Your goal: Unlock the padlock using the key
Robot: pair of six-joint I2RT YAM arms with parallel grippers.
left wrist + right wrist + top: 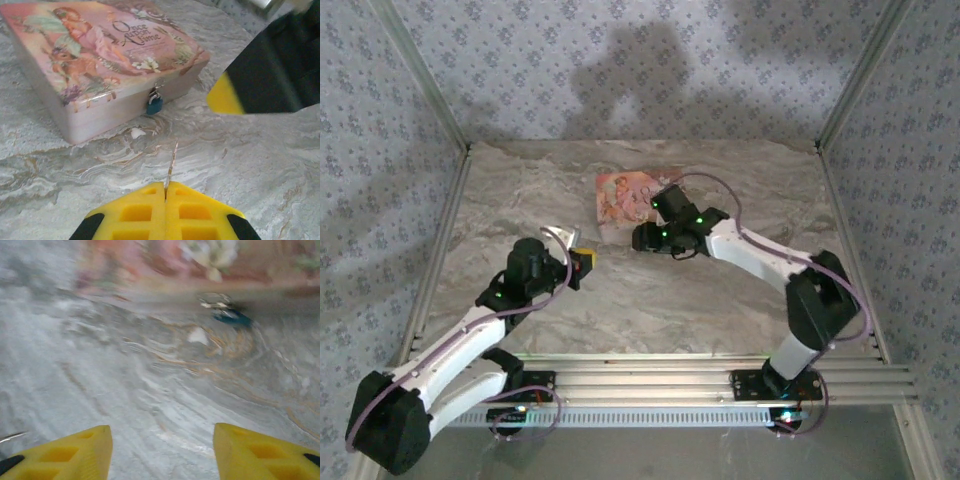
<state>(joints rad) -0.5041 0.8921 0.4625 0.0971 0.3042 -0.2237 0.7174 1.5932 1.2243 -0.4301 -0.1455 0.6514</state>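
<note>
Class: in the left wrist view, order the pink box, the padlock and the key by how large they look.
Pink box, clearly largest.
Padlock and key: similar, unranked, since the key is nearer the camera.

Glossy pink box (100, 55), seemingly metal key (172, 161).

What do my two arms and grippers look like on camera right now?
The left arm and right arm have white links, black joints, green lights and a thin purple cable looping alongside. The left gripper and right gripper have yellow wedge fingers with rectangular recesses and black patches.
</note>
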